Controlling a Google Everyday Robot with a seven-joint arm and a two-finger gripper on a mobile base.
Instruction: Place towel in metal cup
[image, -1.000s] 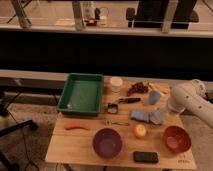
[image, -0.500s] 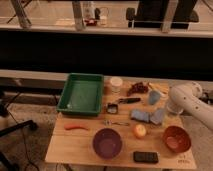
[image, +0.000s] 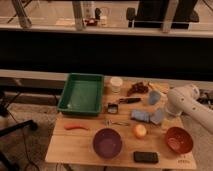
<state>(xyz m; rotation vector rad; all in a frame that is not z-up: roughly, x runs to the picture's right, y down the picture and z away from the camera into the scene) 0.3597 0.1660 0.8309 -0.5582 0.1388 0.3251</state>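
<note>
The soft blue-grey folded towel (image: 140, 116) lies flat on the light wooden table (image: 82, 142), right of centre. The small bluish metal cup (image: 154, 97) stands upright behind it and a little to the right, apart from it. The gripper (image: 159, 117) sits just beside the towel's right end.

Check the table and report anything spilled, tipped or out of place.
Nothing stands out. The green tray, purple bowl, orange bowl and cup all sit upright on the table, with no spill visible. The towel lies flat by the gripper, which hangs at the right side.
</note>
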